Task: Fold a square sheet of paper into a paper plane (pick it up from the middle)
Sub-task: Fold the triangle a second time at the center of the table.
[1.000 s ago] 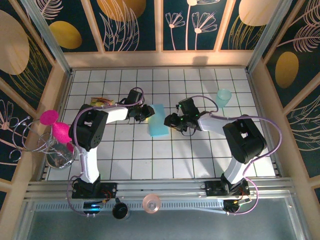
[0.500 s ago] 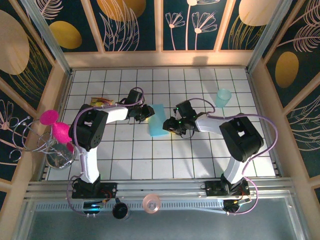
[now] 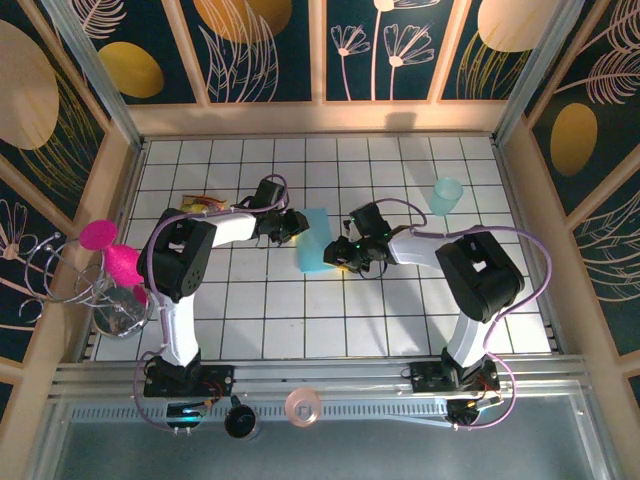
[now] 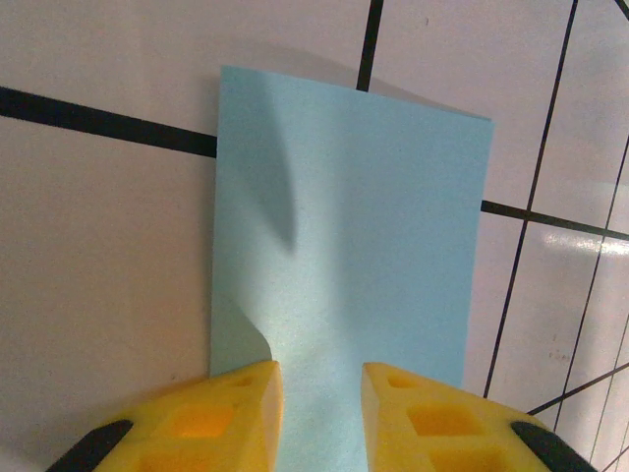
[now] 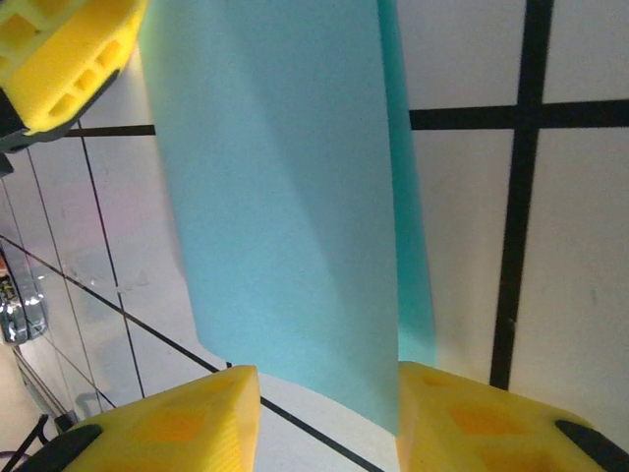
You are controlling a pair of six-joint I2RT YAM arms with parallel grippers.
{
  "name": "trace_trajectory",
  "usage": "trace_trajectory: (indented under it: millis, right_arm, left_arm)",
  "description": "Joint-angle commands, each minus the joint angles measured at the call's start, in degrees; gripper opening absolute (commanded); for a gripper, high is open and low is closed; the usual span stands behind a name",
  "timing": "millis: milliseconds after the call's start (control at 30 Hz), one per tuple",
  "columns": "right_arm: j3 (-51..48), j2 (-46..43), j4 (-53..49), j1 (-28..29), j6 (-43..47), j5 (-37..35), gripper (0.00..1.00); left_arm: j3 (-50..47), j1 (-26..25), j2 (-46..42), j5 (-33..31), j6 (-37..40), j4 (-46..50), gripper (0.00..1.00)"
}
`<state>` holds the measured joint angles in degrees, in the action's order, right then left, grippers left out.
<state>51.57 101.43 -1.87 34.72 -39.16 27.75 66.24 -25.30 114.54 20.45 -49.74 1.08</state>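
Paper: the square sheet of paper (image 3: 315,240) lies near the middle of the white tiled table (image 3: 300,310), showing from above as a narrow light-blue rectangle, long side running away from the arm bases, set between the two grippers. Left gripper (image 3: 297,225) sits at the sheet's left edge towards its far end; right gripper (image 3: 338,255) sits at the right edge towards its near end. Left wrist view: the sheet (image 4: 354,226) stretches away over the tiles, plain and unmarked, with a soft shadowed buckle near its left side and a slight curl by the left finger. The left gripper (image 4: 321,413) has its yellow fingers (image 4: 236,413) parted, paper visible in the gap between them; nothing is clamped, jaws released. Right wrist view: the sheet (image 5: 285,197) rises in a shallow curve off the table, a second darker layer showing along its right edge, so it appears doubled over. The right gripper (image 5: 327,413) is likewise unclenched, fingers standing well apart with the paper's near edge between them; whether either pad touches the paper cannot be told. A translucent pale-teal cup (image 3: 446,195) stands upright on the table, apart from the sheet, beyond the right arm.
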Motion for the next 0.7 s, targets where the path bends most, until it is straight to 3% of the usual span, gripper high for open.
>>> trace_trajectory:
  millis: [0,400,667]
  right_arm:
    - [-0.8,0.1,3.3,0.4,-0.9,1.5,0.38]
    - [-1.6,0.6,6.7,-1.4,-5.2,1.6,0.29]
    - [-1.6,0.7,4.5,-1.4,-5.1,1.2,0.16]
  left_arm:
    - [-0.1,-0.3,1.6,-1.5,0.5,4.3,0.29]
    - [-0.4,-0.3,1.3,-1.5,0.8,4.2,0.28]
    - [0.2,-0.3,1.0,-0.9,1.1,3.9,0.28]
